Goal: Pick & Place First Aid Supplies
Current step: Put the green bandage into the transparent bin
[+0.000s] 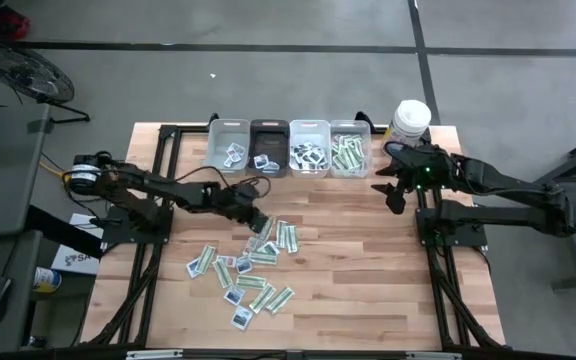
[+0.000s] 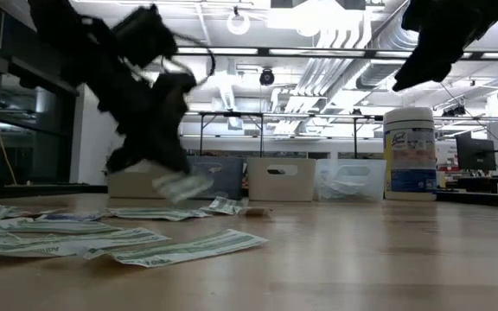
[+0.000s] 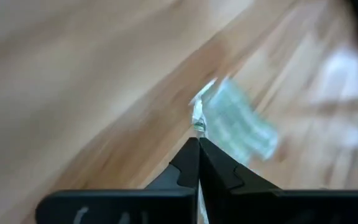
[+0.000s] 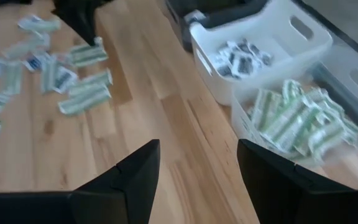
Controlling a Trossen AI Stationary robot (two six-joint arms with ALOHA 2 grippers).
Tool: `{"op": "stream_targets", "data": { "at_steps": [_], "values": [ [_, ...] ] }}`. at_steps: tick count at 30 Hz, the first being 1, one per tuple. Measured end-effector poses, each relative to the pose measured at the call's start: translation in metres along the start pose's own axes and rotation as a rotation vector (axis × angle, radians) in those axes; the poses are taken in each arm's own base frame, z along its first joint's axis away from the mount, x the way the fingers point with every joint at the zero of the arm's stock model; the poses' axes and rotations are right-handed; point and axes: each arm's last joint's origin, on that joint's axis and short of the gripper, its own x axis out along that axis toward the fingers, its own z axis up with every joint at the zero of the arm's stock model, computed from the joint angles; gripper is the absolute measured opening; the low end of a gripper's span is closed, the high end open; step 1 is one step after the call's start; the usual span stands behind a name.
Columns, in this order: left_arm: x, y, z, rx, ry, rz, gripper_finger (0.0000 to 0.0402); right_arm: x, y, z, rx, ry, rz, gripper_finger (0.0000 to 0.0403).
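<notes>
High view: left pincer over packet pile on table; right pincer near bins.
Low view: left pincer carries green-and-white packet above table.
Left wrist: fingers pressed together, pinching packet.
Right wrist: pincer spread, empty, near bin of green strips.

Light is even and bright from the ceiling lamps, which glare white in the low view and leave both arms as dark silhouettes. The bench shows only soft, faint shadows from above. The left wrist view is heavily smeared, the green packet a blur. The right wrist view is mildly soft, the bins hazy.
</notes>
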Motion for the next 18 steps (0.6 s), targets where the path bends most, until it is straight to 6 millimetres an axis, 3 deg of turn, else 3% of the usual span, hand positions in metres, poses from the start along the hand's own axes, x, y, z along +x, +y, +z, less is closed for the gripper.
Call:
{"op": "stream_targets", "data": {
  "at_steps": [9,18],
  "values": [
    [-0.031,-0.043,0.039,0.19,-0.318,-0.031,0.0,0.005,0.004,0.017,0.025,-0.132,0.097,0.0209],
    [-0.066,-0.097,0.085,0.468,-0.642,0.016,0.0,0.028,0.012,0.042,0.068,-0.245,0.27,0.0209]
  ]
}}
